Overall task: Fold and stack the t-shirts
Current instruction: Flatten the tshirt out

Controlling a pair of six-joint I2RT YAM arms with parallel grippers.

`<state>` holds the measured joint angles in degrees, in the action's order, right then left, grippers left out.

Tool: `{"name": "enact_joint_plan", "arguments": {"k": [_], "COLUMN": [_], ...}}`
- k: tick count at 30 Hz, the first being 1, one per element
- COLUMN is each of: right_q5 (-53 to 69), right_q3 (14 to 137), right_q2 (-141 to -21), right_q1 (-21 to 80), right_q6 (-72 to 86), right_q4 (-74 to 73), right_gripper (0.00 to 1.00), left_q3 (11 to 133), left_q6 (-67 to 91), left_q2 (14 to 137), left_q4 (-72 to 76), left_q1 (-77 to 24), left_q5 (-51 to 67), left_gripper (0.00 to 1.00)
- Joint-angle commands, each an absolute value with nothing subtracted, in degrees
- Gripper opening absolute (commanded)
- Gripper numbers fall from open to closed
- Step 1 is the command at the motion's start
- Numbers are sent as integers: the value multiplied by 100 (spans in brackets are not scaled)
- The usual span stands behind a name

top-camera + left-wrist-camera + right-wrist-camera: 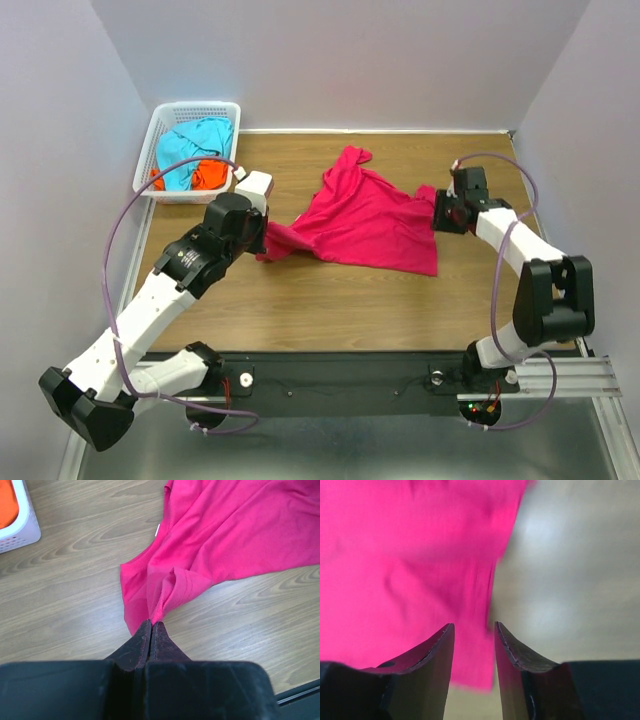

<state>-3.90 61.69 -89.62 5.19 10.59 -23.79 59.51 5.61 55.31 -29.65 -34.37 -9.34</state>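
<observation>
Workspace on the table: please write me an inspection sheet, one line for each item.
Surface: wooden table, wood-grain top.
Job's things: crimson-pink t-shirt spread unfolded mid-table; turquoise t-shirt and orange t-shirt crumpled in the basket.
Clutter: white basket at the far left corner.
Grippers: left gripper shut on a bunched edge of the crimson-pink t-shirt; right gripper open at its right edge.
Cables: purple cables loop along both arms.
Surroundings: plain white walls.

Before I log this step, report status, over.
Left gripper shut on pink shirt. Right gripper open at its edge. Basket well aside.
</observation>
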Motion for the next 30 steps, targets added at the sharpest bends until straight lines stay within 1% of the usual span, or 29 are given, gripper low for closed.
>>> {"name": "enact_joint_plan", "arguments": {"k": [1, 5, 9, 16, 19, 23, 25, 29, 30], "right_q5": [700, 817, 625, 202, -174, -562, -676, -817, -843], "right_q3": [5486, 4984, 4720, 4623, 4667, 4737, 4790, 4799, 4781], "right_q2": [-8280, -8156, -8156, -8305, -8586, -8911, -9096, -9202, -9211], "right_q1": [483, 483, 483, 720, 922, 1195, 1326, 1380, 1380], "right_q6": [1915, 2127, 2241, 2390, 2487, 2636, 2742, 2865, 2865], "right_q4": [-2812, -2970, -3023, -3111, -3120, -3094, -3050, -2997, -2997], "right_gripper": [45, 46, 48, 49, 49, 48, 45, 44, 42], "left_q3": [5801, 5696, 5625, 5484, 5441, 5432, 5423, 5405, 5388], "left_q6": [633, 650, 650, 624, 607, 528, 484, 448, 448], "left_q2": [5423, 5379, 5335, 5221, 5186, 5168, 5151, 5098, 5089], "left_q4": [-2654, -2532, -2391, -2233, -2180, -2127, -2118, -2127, -2118], "left_q1": [-3410, -3401, -3401, -3401, -3401, -3401, -3401, -3410, -3410], "left_q5": [-923, -879, -861, -879, -905, -923, -949, -1011, -1002], "left_gripper": [0, 0, 0, 0, 0, 0, 0, 0, 0]}}
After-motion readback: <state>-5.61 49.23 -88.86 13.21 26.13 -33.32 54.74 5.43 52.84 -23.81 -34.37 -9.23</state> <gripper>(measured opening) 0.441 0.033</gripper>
